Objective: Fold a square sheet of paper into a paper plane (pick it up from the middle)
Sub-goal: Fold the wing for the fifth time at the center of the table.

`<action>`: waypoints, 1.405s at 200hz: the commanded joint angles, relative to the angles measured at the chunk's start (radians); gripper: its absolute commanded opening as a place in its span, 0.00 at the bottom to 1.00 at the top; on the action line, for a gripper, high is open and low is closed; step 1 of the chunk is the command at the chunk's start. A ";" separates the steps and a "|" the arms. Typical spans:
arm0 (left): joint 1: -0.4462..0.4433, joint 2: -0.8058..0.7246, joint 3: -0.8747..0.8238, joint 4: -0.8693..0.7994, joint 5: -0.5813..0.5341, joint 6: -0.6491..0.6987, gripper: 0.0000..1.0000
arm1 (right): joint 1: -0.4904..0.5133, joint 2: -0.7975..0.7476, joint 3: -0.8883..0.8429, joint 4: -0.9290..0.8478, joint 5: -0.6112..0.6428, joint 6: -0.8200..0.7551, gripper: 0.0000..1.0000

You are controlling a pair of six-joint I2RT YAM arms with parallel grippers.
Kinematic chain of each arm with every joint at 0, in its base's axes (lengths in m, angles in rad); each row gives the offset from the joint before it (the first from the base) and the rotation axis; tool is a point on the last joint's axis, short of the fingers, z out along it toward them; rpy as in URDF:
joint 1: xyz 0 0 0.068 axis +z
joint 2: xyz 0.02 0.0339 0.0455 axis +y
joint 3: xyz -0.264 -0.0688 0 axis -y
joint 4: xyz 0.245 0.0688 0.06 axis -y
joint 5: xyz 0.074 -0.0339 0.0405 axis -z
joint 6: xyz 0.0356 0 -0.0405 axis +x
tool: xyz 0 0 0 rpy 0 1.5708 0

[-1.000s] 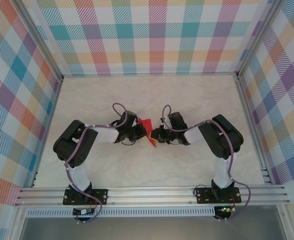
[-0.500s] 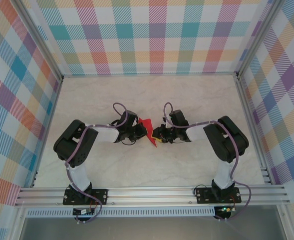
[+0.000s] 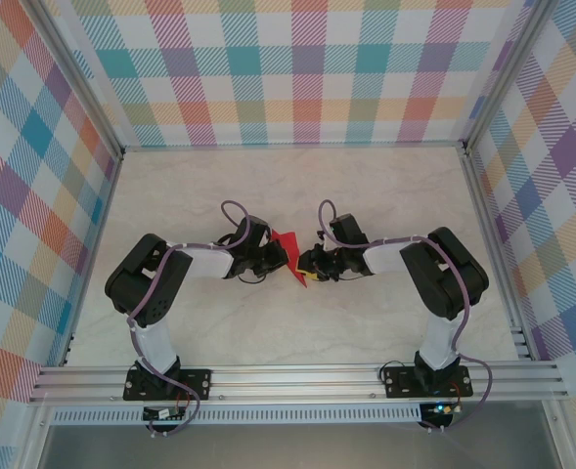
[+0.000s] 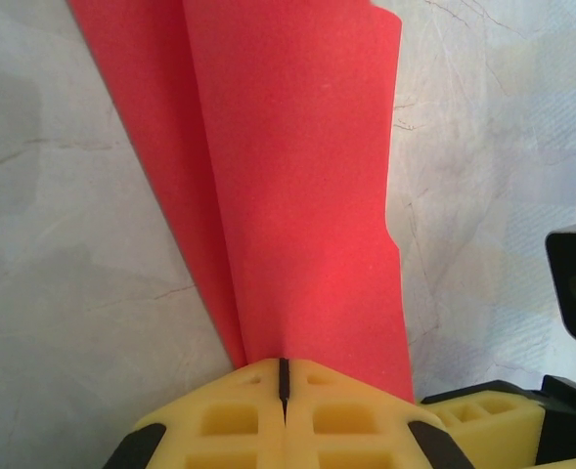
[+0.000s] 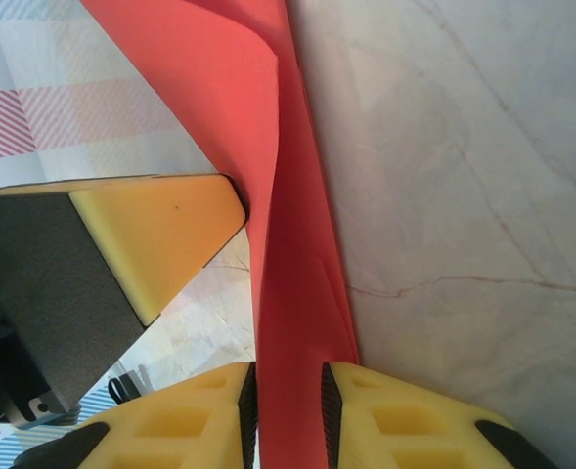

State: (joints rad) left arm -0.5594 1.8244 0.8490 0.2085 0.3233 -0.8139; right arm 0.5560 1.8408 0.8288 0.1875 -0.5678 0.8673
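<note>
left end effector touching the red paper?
Touching. Left wrist view: the left end effector is shut, and the red paper runs straight out of its closed seam.

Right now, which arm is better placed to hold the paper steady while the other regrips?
Left: the left jaws are shut on the red paper; the right jaws stand apart around it.

Paper (image 3: 288, 242) between left end effector (image 4: 283, 386) and right end effector (image 5: 288, 396) (over table (image 3: 385, 195)).
</note>
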 commanded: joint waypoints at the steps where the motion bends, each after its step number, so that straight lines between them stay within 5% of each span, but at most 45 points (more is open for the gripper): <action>1: 0.010 0.042 0.002 -0.081 -0.017 0.018 0.03 | 0.009 -0.025 0.020 -0.053 0.007 -0.034 0.22; 101: 0.008 0.039 0.031 -0.095 -0.001 0.029 0.04 | 0.008 -0.011 0.000 -0.132 0.094 -0.056 0.06; 180: -0.007 -0.036 0.029 0.000 0.132 0.030 0.16 | 0.009 0.031 0.012 -0.153 0.097 -0.065 0.04; 281: -0.019 0.022 0.033 -0.077 0.095 0.048 0.10 | 0.008 0.027 0.028 -0.168 0.097 -0.064 0.06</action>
State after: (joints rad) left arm -0.5690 1.8278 0.8703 0.1825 0.4419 -0.7910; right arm 0.5613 1.8439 0.8524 0.0879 -0.5053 0.8219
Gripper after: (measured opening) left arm 0.112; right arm 0.051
